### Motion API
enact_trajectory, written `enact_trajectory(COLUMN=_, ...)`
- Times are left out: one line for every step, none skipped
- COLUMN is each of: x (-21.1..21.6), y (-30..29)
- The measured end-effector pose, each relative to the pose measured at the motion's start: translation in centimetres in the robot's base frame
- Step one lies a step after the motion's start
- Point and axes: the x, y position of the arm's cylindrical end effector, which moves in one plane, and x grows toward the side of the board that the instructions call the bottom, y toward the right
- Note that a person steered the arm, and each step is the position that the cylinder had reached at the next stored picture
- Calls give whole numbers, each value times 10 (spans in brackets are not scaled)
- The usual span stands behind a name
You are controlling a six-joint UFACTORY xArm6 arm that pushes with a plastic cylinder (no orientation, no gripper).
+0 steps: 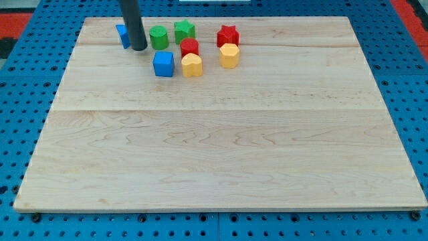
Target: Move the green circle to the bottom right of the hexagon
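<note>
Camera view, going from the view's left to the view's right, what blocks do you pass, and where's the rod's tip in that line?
Blue block behind the rod → my tip → green circle → blue cube → green star → red cylinder → yellow heart → red star, with the yellow hexagon just below it.

Wooden board (221,147) bearing 8 coloured blocks. Blue, 2: 1 cube (163,64) and 1 block (122,33) largely hidden behind the rod, shape uncertain. Green, 2: 1 circle (158,37), 1 star (184,30). Red, 2: 1 star (227,35), 1 cylinder-like block (189,47). Yellow, 2: 1 hexagon (229,55), 1 heart-like block (192,65).
</note>
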Motion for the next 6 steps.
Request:
enact_trajectory(x=-24, y=8)
enact_trajectory(x=-30, y=6)
enact_trajectory(x=-33, y=6)
enact_trajectory(x=-59, y=7)
enact_trajectory(x=-76, y=21)
enact_trajectory(x=-78, y=69)
